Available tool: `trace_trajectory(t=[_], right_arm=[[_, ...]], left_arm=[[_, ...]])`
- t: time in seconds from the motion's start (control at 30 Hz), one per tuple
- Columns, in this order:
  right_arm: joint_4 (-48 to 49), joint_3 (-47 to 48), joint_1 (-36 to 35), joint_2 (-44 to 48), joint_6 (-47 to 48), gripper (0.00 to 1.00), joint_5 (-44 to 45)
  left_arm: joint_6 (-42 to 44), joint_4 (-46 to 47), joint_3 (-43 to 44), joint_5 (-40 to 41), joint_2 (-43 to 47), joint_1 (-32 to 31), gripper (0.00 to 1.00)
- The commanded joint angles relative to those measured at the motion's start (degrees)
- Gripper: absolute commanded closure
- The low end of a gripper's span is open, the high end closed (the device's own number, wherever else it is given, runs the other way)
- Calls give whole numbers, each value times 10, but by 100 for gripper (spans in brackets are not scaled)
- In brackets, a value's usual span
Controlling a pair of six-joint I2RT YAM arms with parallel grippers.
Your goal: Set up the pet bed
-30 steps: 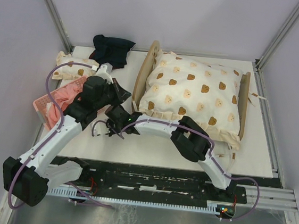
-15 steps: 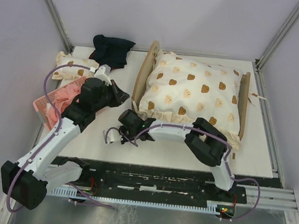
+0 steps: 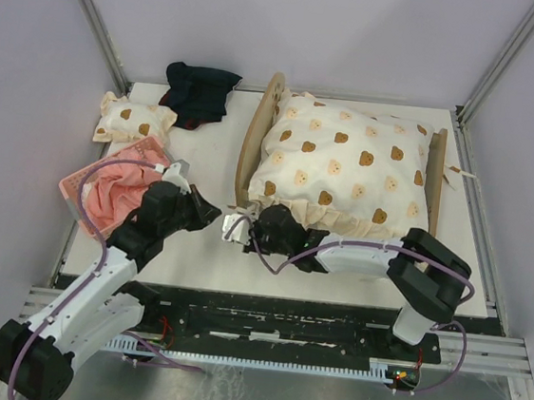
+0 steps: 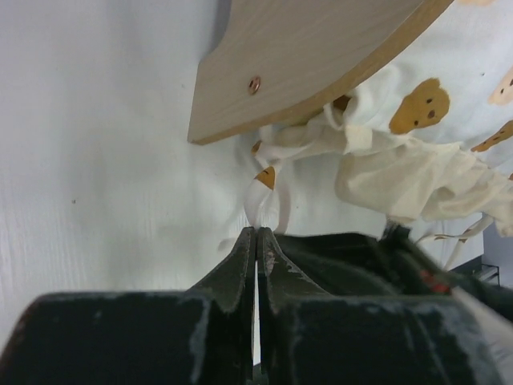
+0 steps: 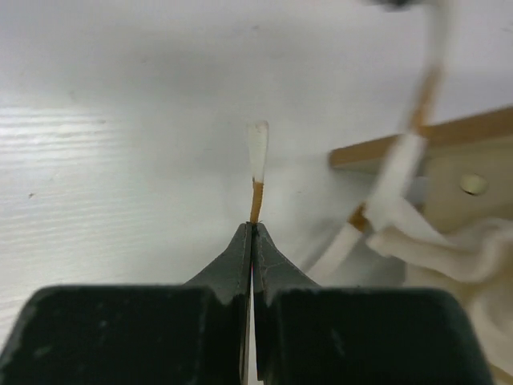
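Pet bed point(image 3: 249, 150): where is it, and what are you holding?

It stands in the upper middle of the overhead frame, on the white worktop point(image 3: 217, 152), with the bear-print quilt point(image 3: 347, 165) heaped on it. My right tool point(image 5: 252, 227) is clenched on a thin white-and-brown tie point(image 5: 257, 152), just off the lower end of the headboard point(image 4: 321, 64). My left tool point(image 4: 256, 233) is clenched too, with its tips right at a bit of tie cloth. Whether it has nipped any of it I cannot tell.

What worries you?

The pinch is only on the tie's end, so I judge that a tug could let it slip out. A harder pull may drag the quilt off or slide the light frame across the worktop, since nothing seems to pin it. My two tools also sit very near each other, left of centre. Crossing them to make a knot could knock one against the other.
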State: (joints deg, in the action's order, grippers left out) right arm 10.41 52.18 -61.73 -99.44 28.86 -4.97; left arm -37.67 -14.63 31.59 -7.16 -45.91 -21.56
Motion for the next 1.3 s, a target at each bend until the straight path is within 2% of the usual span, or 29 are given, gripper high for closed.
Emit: trace_trajectory(t=[0.0,0.07,0.27,0.4,0.53,0.7,0.93,1.27], right_arm=[[122,-38,19,79,-108,98,52],[133,-58,27,101,-126,98,62],[138,-86,38,116,-170,98,168],[112,-84,38,110,-191,98,189],[115,-94,36,112,-266,98,189],[125,-87,35,81,-298,98,184],[95,-46,34,43,-317,98,169],[144,-30,33,12,-289,98,180]], left_arm=[[-51,26,-38,-14,46,3,97],[-57,23,-56,-8,62,3,97],[-65,-9,-79,16,92,3,97],[-72,-37,-82,34,120,3,97],[-85,-59,-82,65,161,2,97],[-89,-56,-86,62,158,2,97],[-87,-51,-89,53,156,2,97],[-88,-50,-91,54,157,2,97]])
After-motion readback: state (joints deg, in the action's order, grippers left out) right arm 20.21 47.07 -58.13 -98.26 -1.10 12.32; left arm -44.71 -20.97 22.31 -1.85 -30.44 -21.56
